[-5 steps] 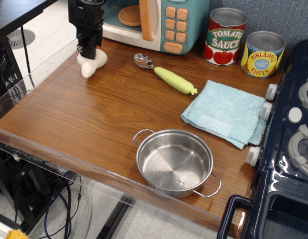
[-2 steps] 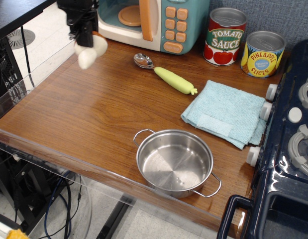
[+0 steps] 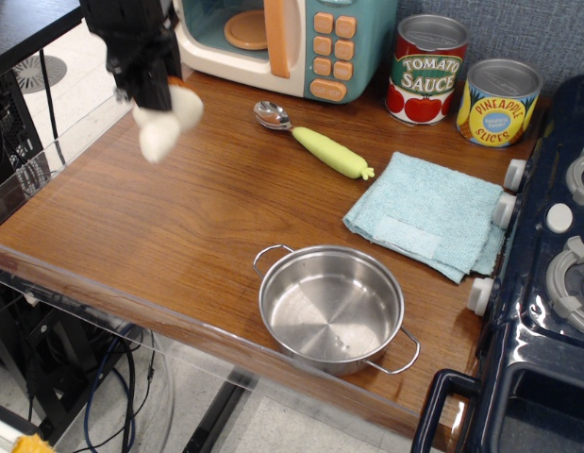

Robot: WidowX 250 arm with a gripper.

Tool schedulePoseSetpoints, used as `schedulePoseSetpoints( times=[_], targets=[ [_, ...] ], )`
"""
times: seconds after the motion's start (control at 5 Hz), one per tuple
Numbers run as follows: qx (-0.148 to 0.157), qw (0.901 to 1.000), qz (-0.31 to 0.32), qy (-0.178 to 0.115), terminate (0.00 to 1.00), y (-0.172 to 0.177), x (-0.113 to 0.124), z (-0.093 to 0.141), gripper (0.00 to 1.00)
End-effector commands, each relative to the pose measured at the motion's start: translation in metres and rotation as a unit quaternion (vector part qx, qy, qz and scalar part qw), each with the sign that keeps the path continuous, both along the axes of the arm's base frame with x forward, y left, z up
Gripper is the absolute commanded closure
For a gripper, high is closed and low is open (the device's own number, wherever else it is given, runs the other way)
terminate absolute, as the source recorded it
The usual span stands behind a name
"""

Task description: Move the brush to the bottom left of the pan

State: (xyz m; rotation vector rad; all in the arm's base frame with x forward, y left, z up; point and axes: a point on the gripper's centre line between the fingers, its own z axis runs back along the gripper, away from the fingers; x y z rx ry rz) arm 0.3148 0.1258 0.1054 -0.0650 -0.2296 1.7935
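Note:
The brush (image 3: pixel 165 123) is a cream-white mushroom-shaped toy with a brown-orange cap. It hangs in the air over the table's far left part, held by my black gripper (image 3: pixel 152 92), which is shut on its upper end. The pan (image 3: pixel 331 307) is a shiny round steel pot with two wire loop handles. It stands near the table's front edge, well to the right of and nearer than the gripper.
A spoon (image 3: pixel 315 140) with a yellow-green handle lies behind the middle. A light blue cloth (image 3: pixel 426 213) lies right of it. A toy microwave (image 3: pixel 292 38) and two cans (image 3: pixel 426 68) stand at the back. A toy stove (image 3: pixel 556 274) borders the right side.
The gripper took the brush up off the table at the back left and carried it slightly left and toward the front. The pan and the rest stayed put.

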Motion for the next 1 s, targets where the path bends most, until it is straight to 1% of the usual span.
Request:
schedulePoseSetpoints(
  times=[0.0,0.2,0.4,0.6,0.8],
  targets=[
    [0.025,0.9993,-0.026,-0.012,0.00,-0.027,-0.032,-0.020,1.00],
    [0.036,0.9986,-0.036,0.014,0.00,-0.031,-0.041,-0.043,1.00],
    [0.040,0.9984,-0.033,0.023,0.00,-0.029,-0.042,-0.055,1.00],
    [0.042,0.9985,-0.028,0.022,0.00,-0.027,-0.043,-0.057,1.00],
    [0.038,0.9987,-0.017,0.030,0.00,-0.025,-0.042,-0.060,0.00]
  ],
)
